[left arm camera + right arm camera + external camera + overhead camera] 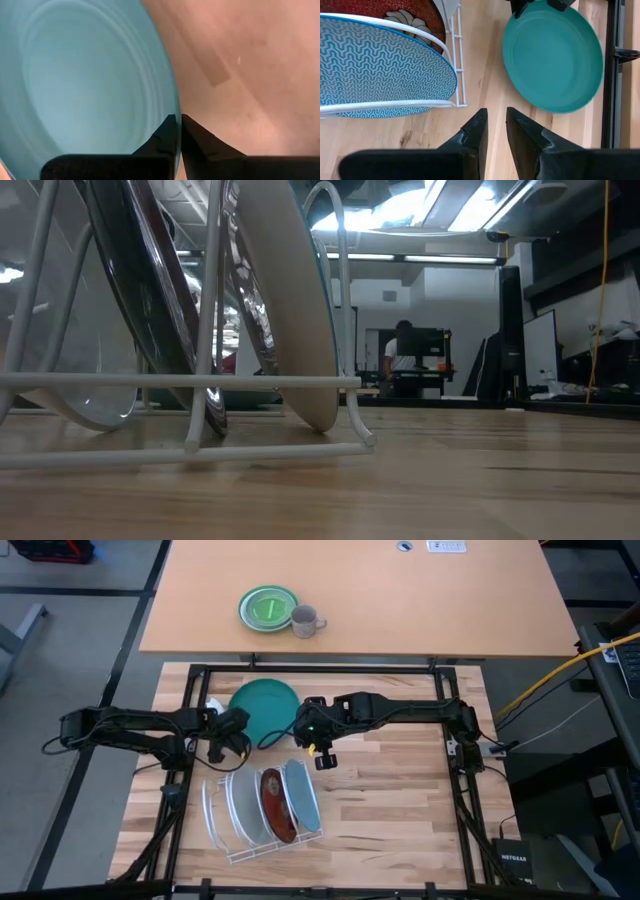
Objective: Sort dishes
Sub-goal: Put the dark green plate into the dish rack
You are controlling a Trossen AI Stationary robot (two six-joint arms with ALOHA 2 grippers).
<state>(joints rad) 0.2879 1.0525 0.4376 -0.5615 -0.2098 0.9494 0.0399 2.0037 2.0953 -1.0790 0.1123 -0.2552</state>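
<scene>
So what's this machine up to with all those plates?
It is sorting dishes into a white wire rack. Three plates stand on edge in it: a white plate, a dark red plate and a light blue patterned plate. The dark teal plate lies on the wooden table behind the rack, and the left gripper has its fingers pinched shut on that plate's rim. The right gripper hangs empty above the table between the teal plate and the rack.
</scene>
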